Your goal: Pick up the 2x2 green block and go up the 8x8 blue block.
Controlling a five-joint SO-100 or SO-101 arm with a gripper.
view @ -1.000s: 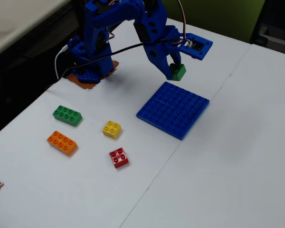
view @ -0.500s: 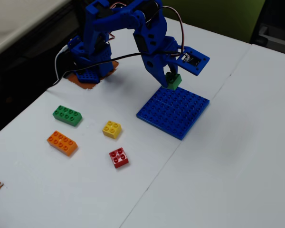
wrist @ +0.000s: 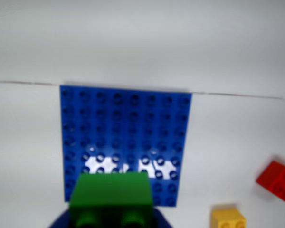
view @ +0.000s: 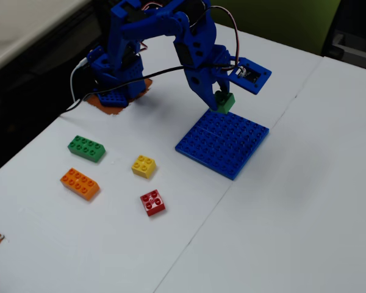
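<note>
I read no text, label, brand, number or sign in either view; no surface I can see carries legible markings

White table (view: 305, 183), blue baseplate (view: 222, 140), bricks

- The blue plastic robot arm (view: 165, 30) is built of blocky printed segments.
- A black cable (view: 134, 74) and a white cable (view: 76, 76) loop beside its base.
- Thin red and white wires (view: 232, 27) arch over the wrist.
- A flat blue square camera bracket (view: 251, 74) juts beside the blue claw (view: 219, 97).
</note>
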